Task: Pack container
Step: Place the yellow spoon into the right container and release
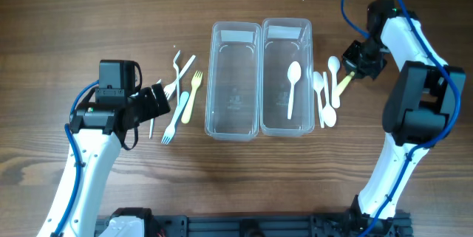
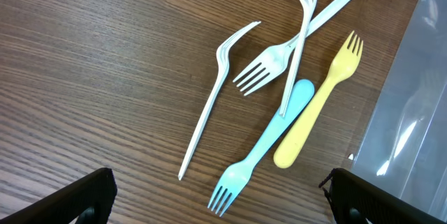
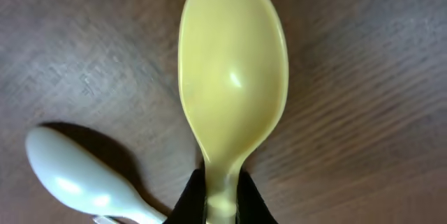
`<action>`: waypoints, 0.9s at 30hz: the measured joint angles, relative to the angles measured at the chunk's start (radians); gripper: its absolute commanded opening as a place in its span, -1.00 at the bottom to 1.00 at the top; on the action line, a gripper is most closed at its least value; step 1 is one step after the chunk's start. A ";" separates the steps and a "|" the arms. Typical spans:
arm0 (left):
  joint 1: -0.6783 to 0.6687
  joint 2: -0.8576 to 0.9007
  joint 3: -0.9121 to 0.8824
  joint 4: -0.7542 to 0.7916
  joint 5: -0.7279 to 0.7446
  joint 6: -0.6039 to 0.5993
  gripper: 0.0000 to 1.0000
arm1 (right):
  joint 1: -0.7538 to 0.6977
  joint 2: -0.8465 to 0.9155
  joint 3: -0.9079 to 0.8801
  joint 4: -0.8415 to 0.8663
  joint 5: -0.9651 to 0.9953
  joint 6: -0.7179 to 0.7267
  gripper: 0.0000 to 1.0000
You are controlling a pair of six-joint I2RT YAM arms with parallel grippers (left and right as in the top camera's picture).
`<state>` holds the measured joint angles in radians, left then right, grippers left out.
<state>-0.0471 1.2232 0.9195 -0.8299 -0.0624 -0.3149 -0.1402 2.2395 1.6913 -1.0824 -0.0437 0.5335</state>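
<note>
Two clear boxes stand side by side in the middle of the table (image 1: 74, 15). The right box (image 1: 303, 74) holds one white spoon (image 1: 292, 88). The left box (image 1: 235, 122) is just beside it.

The right pincer (image 3: 222, 192) is clamped on the neck of a yellow spoon (image 3: 232, 77), to the right of the right box. The round end points away from the fingers. I cannot tell if the spoon touches the table. Three loose spoons (image 1: 318, 80) lie between that box and the pincer.

The left pincer (image 2: 220, 185) hangs over a bunch of forks, left of the left box. Its fingers (image 2: 77, 199) are wide apart and hold nothing. The blue fork (image 2: 269, 140) and the yellow fork (image 2: 318, 105) lie side by side, touching. Three white forks (image 2: 213, 95) lie there too. Two of them cross, and one rests on the blue fork's handle.
</note>
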 measured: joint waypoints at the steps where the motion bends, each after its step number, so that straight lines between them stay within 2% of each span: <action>1: 0.000 0.000 0.000 0.000 0.000 0.000 1.00 | 0.001 -0.001 0.000 -0.011 0.000 -0.012 -0.91; 4: 0.000 0.000 0.000 0.000 0.000 0.000 1.00 | 0.007 -0.055 -0.002 -0.035 0.000 -0.048 -0.91; 5: 0.000 0.000 0.000 0.000 0.000 0.000 0.99 | 0.013 -0.119 -0.003 -0.037 -0.008 -0.062 -0.91; 9: 0.000 0.000 0.000 -0.001 0.000 0.000 0.99 | 0.111 -0.547 0.000 -0.031 -0.083 -0.095 -0.91; 11: 0.000 0.000 0.000 -0.001 0.000 0.000 1.00 | 0.247 -0.708 0.007 -0.032 -0.087 -0.110 -0.91; 14: 0.000 0.000 0.000 0.000 0.000 0.000 0.99 | 0.403 -0.709 -0.002 -0.023 -0.063 -0.113 -0.91; 18: 0.000 0.000 0.000 0.000 0.000 0.000 0.99 | 0.480 -0.527 -0.183 0.115 -0.041 -0.066 -0.91; 19: 0.000 0.000 0.000 0.000 0.000 0.000 1.00 | 0.491 -0.467 -0.217 0.119 -0.041 -0.060 -0.83; 21: 0.000 0.000 0.000 0.000 0.000 0.000 1.00 | 0.500 -0.399 -0.239 0.125 -0.041 -0.060 -0.24; 23: 0.000 0.000 0.000 0.000 0.000 0.000 0.99 | 0.500 -0.390 -0.243 0.138 -0.041 -0.071 -0.02; 25: 0.000 0.000 0.000 0.000 0.000 0.000 1.00 | 0.500 -0.409 -0.232 0.146 -0.042 -0.096 0.11; 26: 0.000 0.000 0.000 0.000 0.000 0.000 0.99 | 0.497 -0.444 -0.224 0.146 -0.042 -0.098 0.28; 27: 0.000 0.000 0.000 0.000 0.000 0.000 1.00 | 0.491 -0.486 -0.214 0.146 -0.042 -0.105 0.31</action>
<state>-0.0471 1.2232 0.9195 -0.8299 -0.0624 -0.3149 0.3508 1.7531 1.4769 -0.9363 -0.0853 0.4282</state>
